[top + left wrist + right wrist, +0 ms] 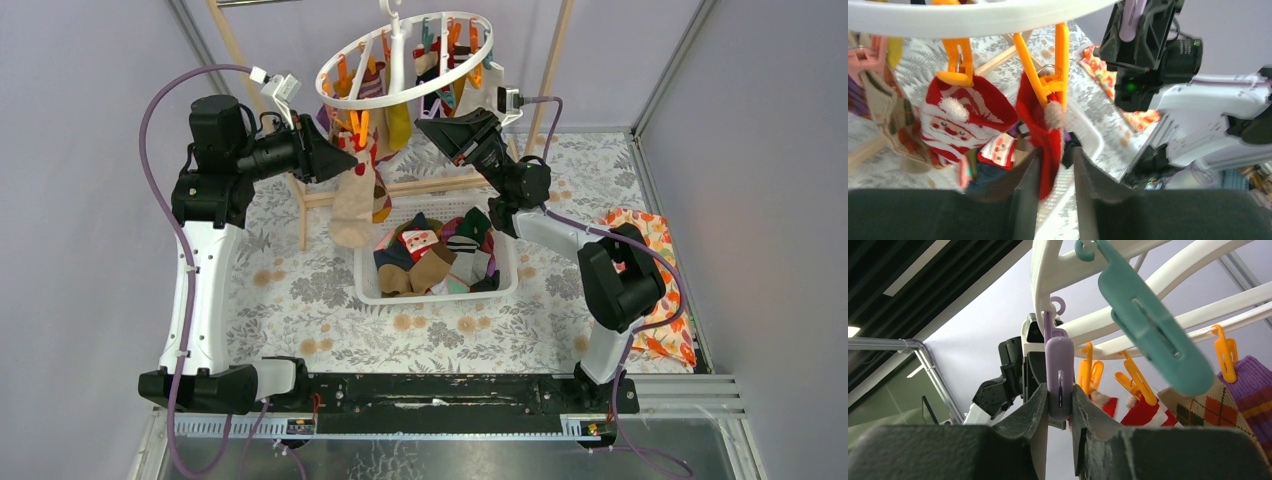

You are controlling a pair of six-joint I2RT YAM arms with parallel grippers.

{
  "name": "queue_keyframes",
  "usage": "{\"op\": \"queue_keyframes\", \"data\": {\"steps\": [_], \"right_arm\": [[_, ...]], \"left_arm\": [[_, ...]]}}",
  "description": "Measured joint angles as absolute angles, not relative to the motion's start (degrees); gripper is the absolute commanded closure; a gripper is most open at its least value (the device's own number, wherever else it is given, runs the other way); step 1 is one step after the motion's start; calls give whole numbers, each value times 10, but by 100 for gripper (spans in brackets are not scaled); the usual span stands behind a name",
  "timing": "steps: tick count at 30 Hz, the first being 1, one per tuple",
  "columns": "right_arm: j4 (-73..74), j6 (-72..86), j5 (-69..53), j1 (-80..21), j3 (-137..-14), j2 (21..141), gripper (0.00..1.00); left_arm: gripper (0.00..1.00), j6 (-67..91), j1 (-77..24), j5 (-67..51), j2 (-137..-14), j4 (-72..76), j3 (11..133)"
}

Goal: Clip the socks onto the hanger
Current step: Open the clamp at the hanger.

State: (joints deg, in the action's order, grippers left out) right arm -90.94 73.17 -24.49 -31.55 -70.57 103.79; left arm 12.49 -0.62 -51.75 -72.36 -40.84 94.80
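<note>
The white ring hanger [405, 55] hangs at the back with several socks clipped on it. My left gripper [1057, 155] is open, its fingers on either side of a red sock [1043, 130] that hangs from an orange clip [1048, 85]; the sock touches the left finger only. A Santa sock [955, 122] hangs from the neighbouring orange clip [959, 62]. My right gripper [1059, 392] is shut on a purple clip [1059, 370] dangling from the hanger ring [1148, 285]. From above, the left gripper [350, 160] and right gripper [427, 126] sit under the ring.
A white slotted basket [370, 290] with several loose socks [430, 250] stands mid-table under the hanger. A wooden frame rack [305, 200] stands behind it. An orange floral cloth [655, 245] lies at the right. A teal clip [1153, 330] hangs close to my right wrist camera.
</note>
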Motion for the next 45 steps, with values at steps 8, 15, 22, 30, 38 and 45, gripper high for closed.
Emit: {"op": "queue_keyframes", "data": {"steps": [8,15,22,30,38,45], "right_arm": [[-745,575,-205,-349,-704,977,99],[-564,354,-103,-422,-714,907,99],[-494,206,-9,-460,-715,905,99],[-470,102,71,-501,-731,905,99],[-462,48,108,-525,-746,910,98],[-456,23,116,-538,-764,920,99]], "left_arm": [[24,111,-5,-453,-726,-436,965],[22,91,-5,-415,-729,-468,1016],[21,95,-5,-415,-723,-475,1022],[21,132,-39,-420,-735,-467,1027],[21,175,-78,-419,-802,-423,1084],[21,196,-86,-427,-809,-378,1081]]}}
